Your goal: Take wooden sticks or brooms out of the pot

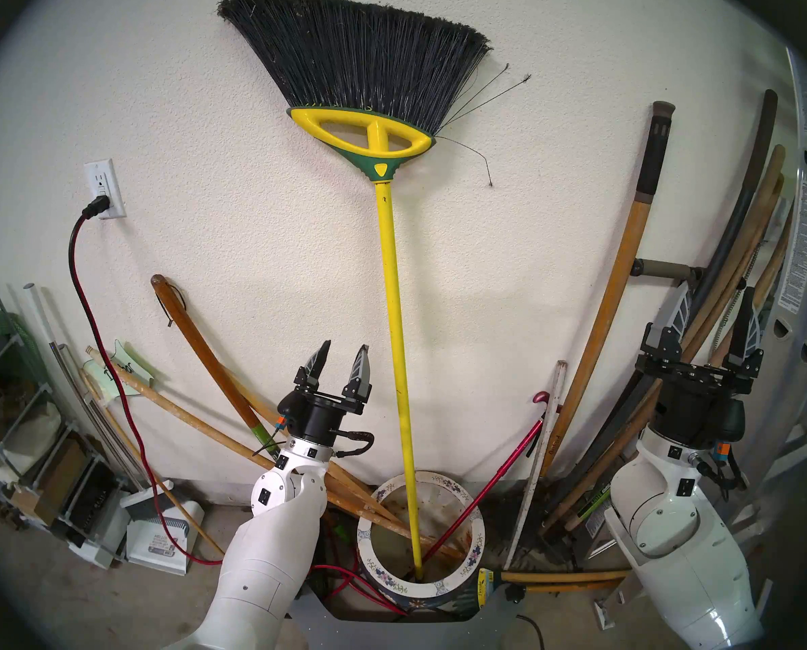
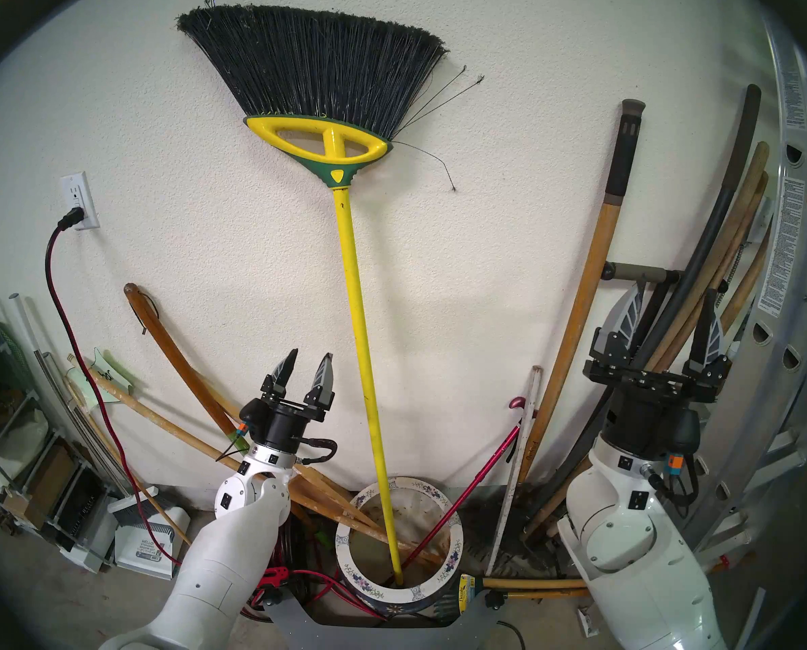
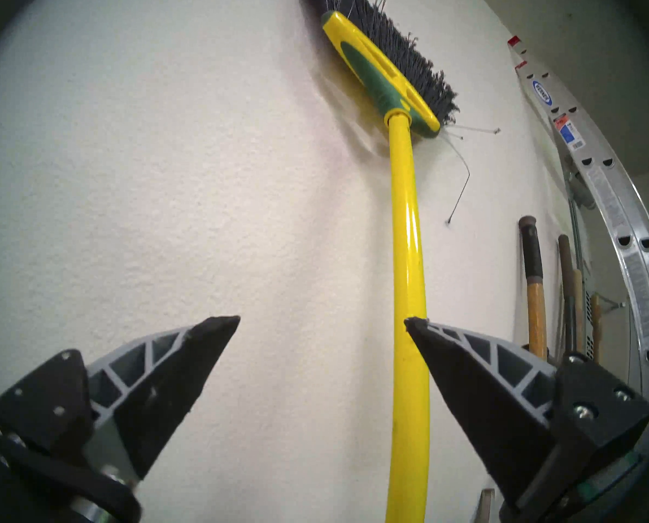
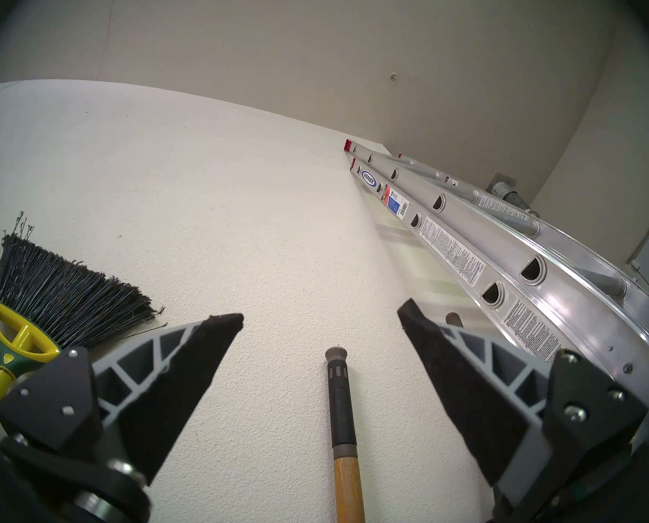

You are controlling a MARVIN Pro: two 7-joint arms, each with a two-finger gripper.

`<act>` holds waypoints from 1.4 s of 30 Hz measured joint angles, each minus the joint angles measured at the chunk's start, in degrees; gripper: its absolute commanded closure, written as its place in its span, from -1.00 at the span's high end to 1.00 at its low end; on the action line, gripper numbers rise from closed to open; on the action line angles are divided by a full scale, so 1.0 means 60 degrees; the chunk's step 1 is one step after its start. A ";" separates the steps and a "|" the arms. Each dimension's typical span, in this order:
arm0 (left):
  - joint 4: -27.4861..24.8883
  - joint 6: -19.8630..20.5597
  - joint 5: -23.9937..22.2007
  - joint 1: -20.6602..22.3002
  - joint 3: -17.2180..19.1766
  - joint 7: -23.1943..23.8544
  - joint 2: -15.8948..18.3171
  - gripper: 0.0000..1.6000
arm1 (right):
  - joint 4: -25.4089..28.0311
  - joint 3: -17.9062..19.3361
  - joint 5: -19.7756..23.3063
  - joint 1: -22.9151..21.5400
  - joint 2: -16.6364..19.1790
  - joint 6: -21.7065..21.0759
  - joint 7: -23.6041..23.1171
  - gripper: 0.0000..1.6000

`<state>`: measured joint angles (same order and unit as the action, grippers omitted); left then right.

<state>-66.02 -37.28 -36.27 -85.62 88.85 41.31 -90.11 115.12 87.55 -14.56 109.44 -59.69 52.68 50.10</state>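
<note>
Pot [image 1: 474, 534] hides broom [image 1: 394, 306] pole's foot; wooden sticks' [image 1: 369, 501] ends unclear.

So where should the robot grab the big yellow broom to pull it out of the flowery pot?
Probably on the thin yellow pole, about midway up, coming from its left, where the open left gripper is. The broom stands bristles-up in the pot, so the smooth, narrow pole suits the fingers better than the wide head.
</note>
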 measured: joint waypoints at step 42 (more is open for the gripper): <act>0.1611 0.1787 0.0305 0.0738 -0.0930 0.0185 0.0091 1.00 | 0.0000 -0.0001 0.0000 0.0000 0.0000 0.0000 -0.0002 1.00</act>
<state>-56.36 -26.56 -34.44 -81.19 83.27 42.42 -89.56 115.12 87.54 -14.56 109.44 -59.70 52.68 50.09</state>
